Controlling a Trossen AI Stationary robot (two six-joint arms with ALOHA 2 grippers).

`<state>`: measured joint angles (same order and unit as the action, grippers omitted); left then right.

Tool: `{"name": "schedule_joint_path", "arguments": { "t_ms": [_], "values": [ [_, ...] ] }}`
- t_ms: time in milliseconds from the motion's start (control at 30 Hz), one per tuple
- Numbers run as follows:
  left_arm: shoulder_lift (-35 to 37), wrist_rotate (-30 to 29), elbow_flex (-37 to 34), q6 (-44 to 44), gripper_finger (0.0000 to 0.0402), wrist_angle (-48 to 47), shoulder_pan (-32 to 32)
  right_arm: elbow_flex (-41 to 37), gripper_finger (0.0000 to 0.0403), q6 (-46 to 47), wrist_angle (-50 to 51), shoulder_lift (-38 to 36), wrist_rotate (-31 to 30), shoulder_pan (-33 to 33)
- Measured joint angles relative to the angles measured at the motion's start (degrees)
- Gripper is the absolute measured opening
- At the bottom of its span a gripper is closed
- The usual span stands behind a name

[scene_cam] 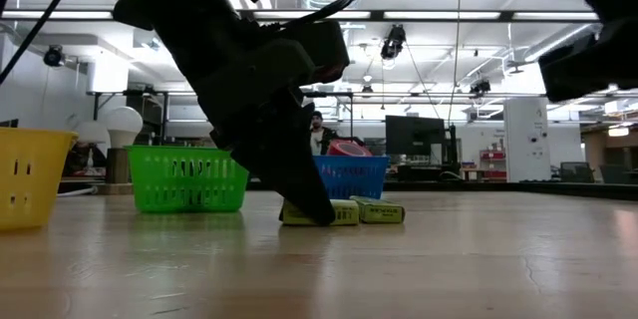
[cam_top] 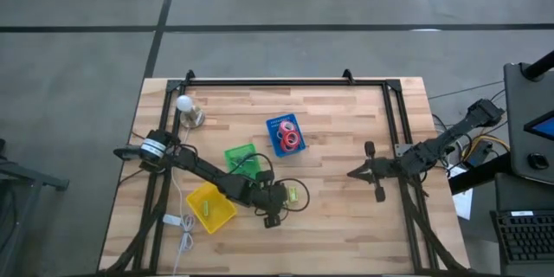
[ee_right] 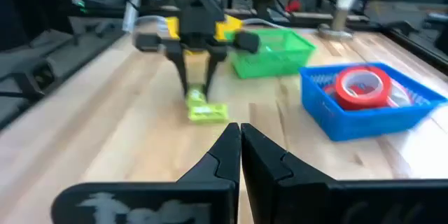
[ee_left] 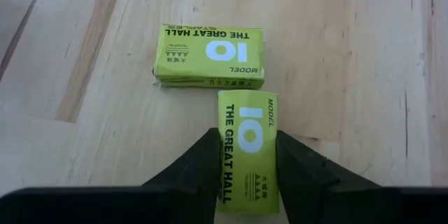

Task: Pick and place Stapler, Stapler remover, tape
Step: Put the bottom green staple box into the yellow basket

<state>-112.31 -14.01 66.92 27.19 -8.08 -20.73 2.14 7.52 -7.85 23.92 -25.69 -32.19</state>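
Two yellow-green staple boxes lie flat on the wooden table in front of the bins, one (ee_left: 246, 112) between my left gripper's fingers and one (ee_left: 210, 54) just beyond it. My left gripper (ee_left: 246, 140) is down at the table's near middle (cam_top: 286, 197), shut on the nearer box (scene_cam: 344, 212). The red tape rolls (cam_top: 288, 138) lie in the blue bin (cam_top: 275, 126). My right gripper (cam_top: 355, 173) is shut and empty at the table's right, seen in its wrist view (ee_right: 240, 143). My left gripper pinches the staple box by its two long sides (ee_left: 225, 147) between its two fingers, at the end nearer the gripper. The fingers (scene_cam: 304, 199) slant down from above and from the table's left. The box lies flat on the table.
A green bin (cam_top: 245, 160) and a yellow bin (cam_top: 210, 208) stand to the left of the boxes. A white bulb-shaped thing on a stand (cam_top: 184, 104) is at the far left. White cables (cam_top: 182, 225) lie near the front left edge. Bare wood lies between the two grippers.
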Motion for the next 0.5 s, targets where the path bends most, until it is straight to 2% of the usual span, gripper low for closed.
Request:
{"name": "schedule_joint_path", "arguments": {
  "t_ms": [133,333,500],
  "values": [
    [0.0,0.1,0.0,0.2,0.0108,0.0,0.0,-0.9,0.0008,0.0,0.3,-0.3,3.4,4.6],
    [0.0,0.2,0.0,0.4,0.0115,0.1,0.0,-1.1,0.0008,-2.7,0.4,-0.2,17.5,9.4],
    [0.0,0.1,-0.1,0.5,0.0113,0.3,0.0,-1.3,0.0009,-5.4,0.4,-0.2,18.1,10.3]
  ]
}}
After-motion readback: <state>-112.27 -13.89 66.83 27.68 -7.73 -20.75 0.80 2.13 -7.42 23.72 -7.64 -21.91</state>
